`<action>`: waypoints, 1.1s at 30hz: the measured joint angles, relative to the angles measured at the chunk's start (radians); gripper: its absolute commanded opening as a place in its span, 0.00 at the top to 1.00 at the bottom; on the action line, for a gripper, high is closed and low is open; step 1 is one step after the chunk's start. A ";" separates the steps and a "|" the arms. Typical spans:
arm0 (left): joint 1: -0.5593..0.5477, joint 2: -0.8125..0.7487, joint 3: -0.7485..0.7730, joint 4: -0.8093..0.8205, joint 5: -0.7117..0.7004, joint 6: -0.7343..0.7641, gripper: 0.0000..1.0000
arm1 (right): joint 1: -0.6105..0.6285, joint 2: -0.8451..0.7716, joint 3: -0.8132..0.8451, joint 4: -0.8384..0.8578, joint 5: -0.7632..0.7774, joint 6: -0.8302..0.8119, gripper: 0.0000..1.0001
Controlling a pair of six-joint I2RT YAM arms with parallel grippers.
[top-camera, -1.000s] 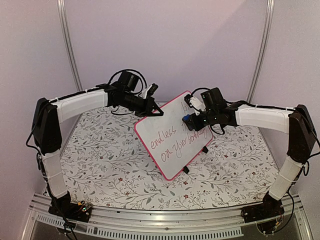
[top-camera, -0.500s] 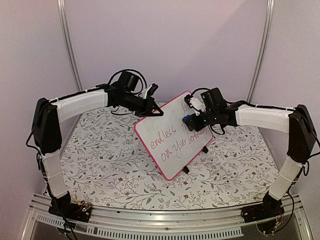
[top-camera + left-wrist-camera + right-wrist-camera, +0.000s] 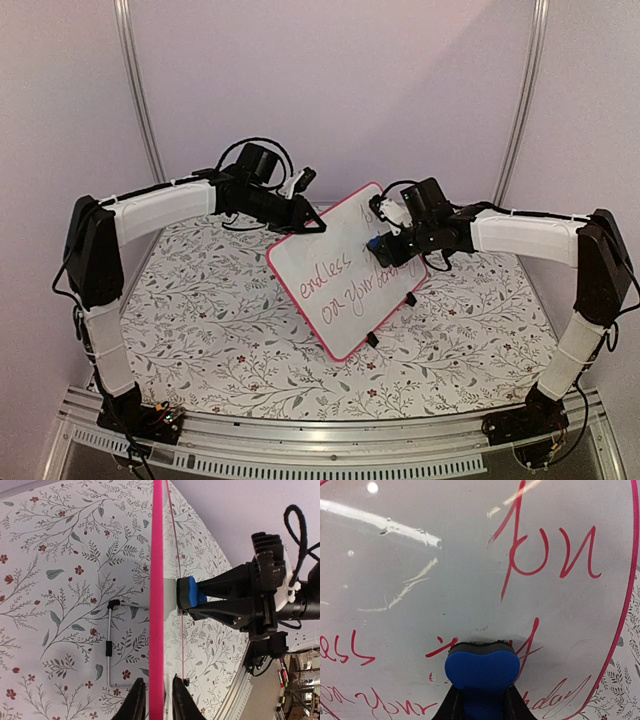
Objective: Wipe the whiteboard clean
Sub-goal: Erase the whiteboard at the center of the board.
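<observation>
Whiteboard [image 3: 345, 280] | left jaws ajar astride frame [image 3: 156, 605] | right jaws grip eraser [image 3: 481, 667] touching it

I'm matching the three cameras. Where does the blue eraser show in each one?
Top external: eraser right of centre, on the upper part of the whiteboard.
Left wrist: near centre, touching the whiteboard's face.
Right wrist: bottom centre, among the red writing.
Shared landmark: the pink frame, seen in all three.
</observation>
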 measured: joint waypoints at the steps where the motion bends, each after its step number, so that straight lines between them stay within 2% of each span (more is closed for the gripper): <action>1: 0.000 0.000 0.000 0.000 -0.001 0.000 0.80 | 0.000 0.000 0.000 -0.002 0.000 0.000 1.00; 14: 0.001 -0.002 -0.003 0.003 -0.015 0.006 0.64 | 0.000 0.000 0.003 -0.014 0.001 -0.011 1.00; 26: 0.006 -0.026 -0.011 0.006 -0.015 0.007 0.56 | 0.000 -0.001 0.035 -0.039 0.014 -0.011 1.00; 33: 0.014 -0.048 -0.024 0.014 -0.019 0.003 0.41 | 0.000 -0.010 0.054 -0.041 0.045 -0.011 1.00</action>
